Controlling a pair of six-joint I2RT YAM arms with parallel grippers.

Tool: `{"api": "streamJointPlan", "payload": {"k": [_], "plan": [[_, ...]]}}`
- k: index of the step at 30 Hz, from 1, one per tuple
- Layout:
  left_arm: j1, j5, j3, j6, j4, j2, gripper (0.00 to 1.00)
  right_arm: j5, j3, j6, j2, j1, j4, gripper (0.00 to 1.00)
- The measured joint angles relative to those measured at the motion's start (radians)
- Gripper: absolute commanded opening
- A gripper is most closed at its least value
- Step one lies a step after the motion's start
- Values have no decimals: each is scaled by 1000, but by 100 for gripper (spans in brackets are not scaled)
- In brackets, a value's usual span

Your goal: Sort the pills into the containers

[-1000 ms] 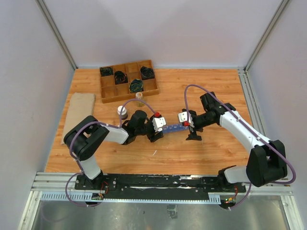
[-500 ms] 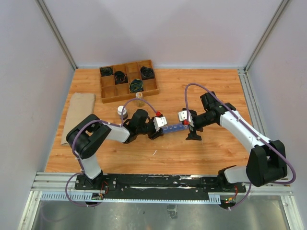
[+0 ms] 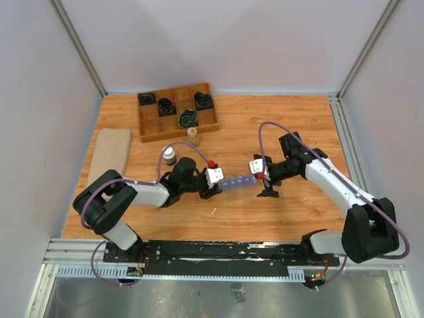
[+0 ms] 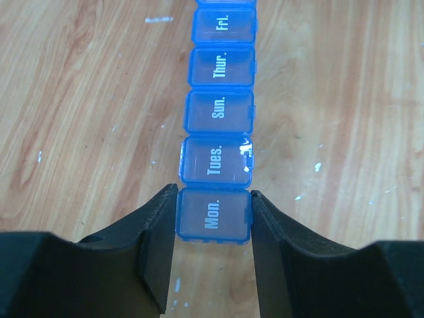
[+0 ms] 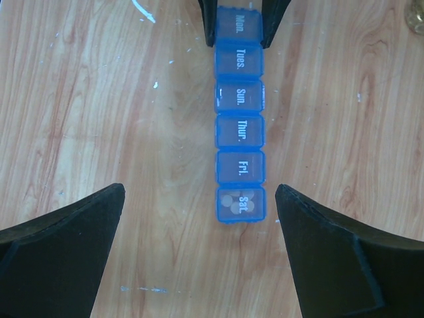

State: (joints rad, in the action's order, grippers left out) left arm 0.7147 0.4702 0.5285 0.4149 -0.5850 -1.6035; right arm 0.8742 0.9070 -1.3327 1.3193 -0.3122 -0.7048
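While the left end effector (image 4: 212,202) clamps the Mon. end of the blue pill organizer (image 4: 220,112), likely to steady it on the tabletop (image 4: 79,99), the right end effector (image 5: 199,191) hangs spread wide above the Sat. compartment (image 5: 240,204) holding pale pills (image 5: 229,201).
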Motion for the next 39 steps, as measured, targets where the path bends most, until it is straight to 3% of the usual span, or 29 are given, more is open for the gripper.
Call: {"api": "streamJointPlan", "payload": {"k": [9, 22, 39], "plan": [[70, -33, -124, -41, -72, 118, 13, -13, -74, -13, -2, -106, 104, 97], [75, -50, -130, -61, -86, 122, 9, -122, -89, 58, 76, -166, 218, 80], [80, -50, -131, -65, -87, 122, 9, -165, -88, 105, 99, -166, 237, 49]]}}
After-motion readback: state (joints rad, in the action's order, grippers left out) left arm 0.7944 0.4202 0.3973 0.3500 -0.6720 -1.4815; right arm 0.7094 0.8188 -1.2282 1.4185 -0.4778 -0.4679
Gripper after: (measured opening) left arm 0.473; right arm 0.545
